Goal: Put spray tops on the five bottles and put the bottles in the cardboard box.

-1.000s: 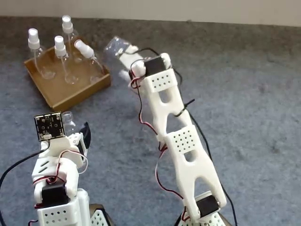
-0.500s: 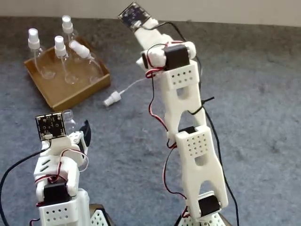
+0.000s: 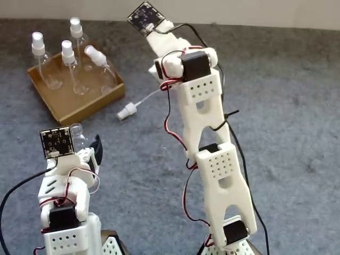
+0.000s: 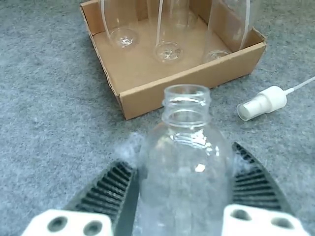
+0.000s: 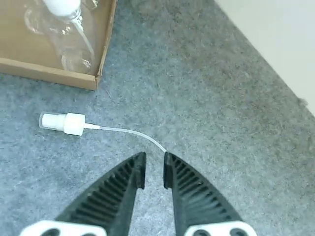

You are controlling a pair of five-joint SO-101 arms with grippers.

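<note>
Lying flat, spray top (image 5: 69, 124), tube toward slightly parted right tool (image 5: 153, 164); uncapped bottle (image 4: 186, 147) clamped in left tool (image 4: 182, 164).

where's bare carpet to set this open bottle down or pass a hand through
Bare grey carpet spreads right of the right arm, and a narrower patch lies between the cardboard box and the bottle in the left gripper. Crowded: the box's far half, with four bottles, and beside its corner, where the spray top lies.

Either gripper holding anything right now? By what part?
Left gripper holds the open bottle by its body, a finger on each side below the neck. Right gripper holds nothing; the spray top lies loose on the carpet.
</note>
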